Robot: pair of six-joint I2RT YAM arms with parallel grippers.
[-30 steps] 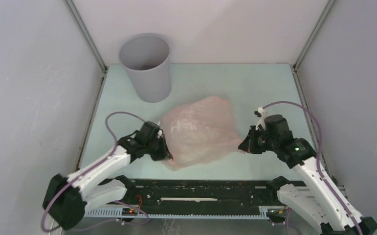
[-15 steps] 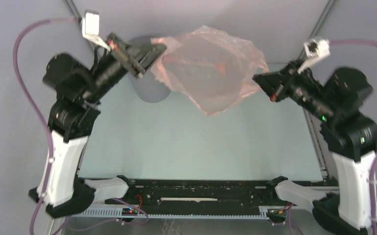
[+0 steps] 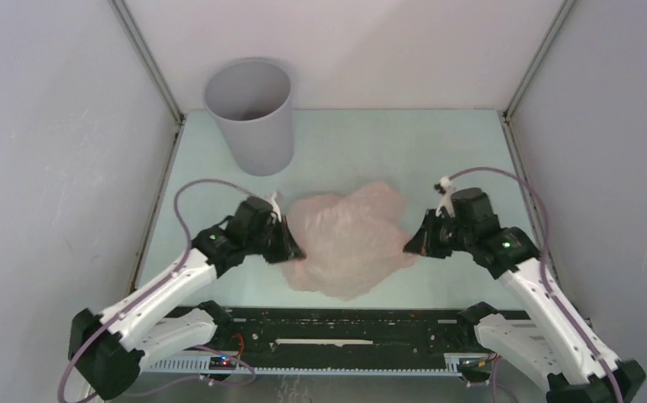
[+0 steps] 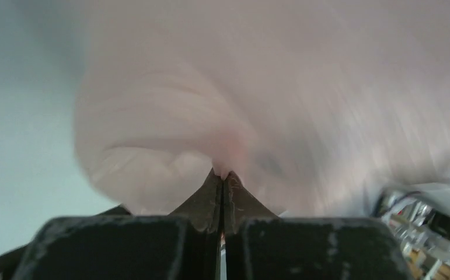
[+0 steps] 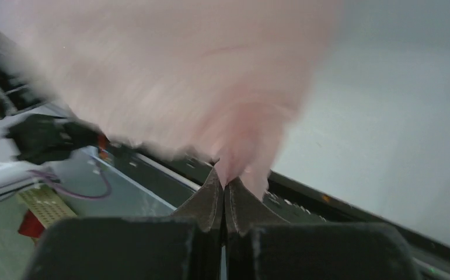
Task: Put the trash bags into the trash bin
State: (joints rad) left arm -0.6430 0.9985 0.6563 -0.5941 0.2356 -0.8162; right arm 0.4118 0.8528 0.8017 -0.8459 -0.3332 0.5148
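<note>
The pale-pink translucent trash bag (image 3: 349, 239) hangs low over the table's front middle, puffed and wrinkled, stretched between both grippers. My left gripper (image 3: 293, 250) is shut on the bag's left edge; the film (image 4: 222, 116) is pinched at the fingertips (image 4: 223, 175). My right gripper (image 3: 412, 244) is shut on the bag's right edge, with film (image 5: 210, 76) bunched at its tips (image 5: 225, 179). The grey trash bin (image 3: 250, 113) stands upright at the back left, open and apart from the bag.
White enclosure walls with metal corner posts (image 3: 148, 63) close in the left, back and right sides. The black rail (image 3: 345, 327) with the arm bases runs along the front edge. Bare table (image 3: 404, 151) lies between bag and back wall.
Half a second ago both arms held the bag high near the bin's level; now they are low at the front again with the bag down over the table, still pinched at both edges.
</note>
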